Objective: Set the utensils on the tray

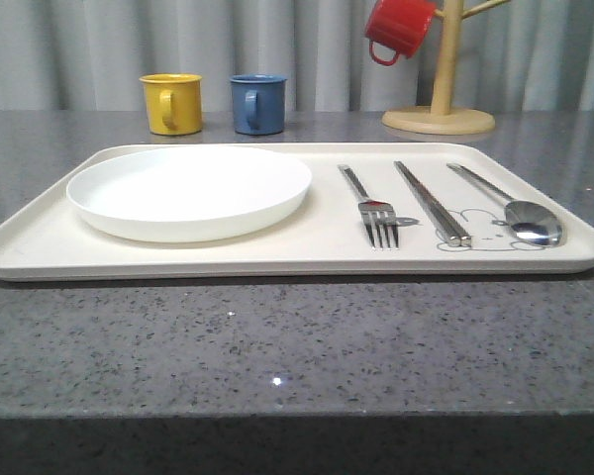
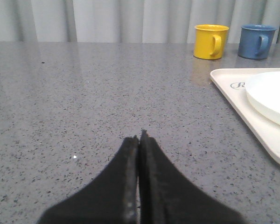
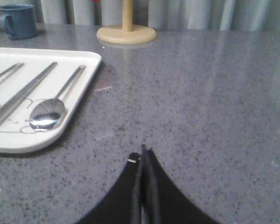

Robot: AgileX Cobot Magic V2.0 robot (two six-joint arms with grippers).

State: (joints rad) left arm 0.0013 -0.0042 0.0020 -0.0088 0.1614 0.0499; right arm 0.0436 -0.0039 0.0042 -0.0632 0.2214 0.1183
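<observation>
Your left tool (image 2: 139,140) is closed, its two black fingers (image 2: 126,177) pressed flat together along their whole length so the tips meet in a single point, with nothing held between them. It sits low over the tabletop (image 2: 84,102). Your right tool (image 3: 142,151) matches it: black fingers (image 3: 154,191) pinched together, tips touching, nothing held, low over the tabletop.

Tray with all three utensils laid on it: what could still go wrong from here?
The spoon lies close to the tray's right rim, so a nudge might tip it off. The fork and chopsticks lie loose and could slide if the tray is moved. Both claws sit shut over the bare table.
</observation>
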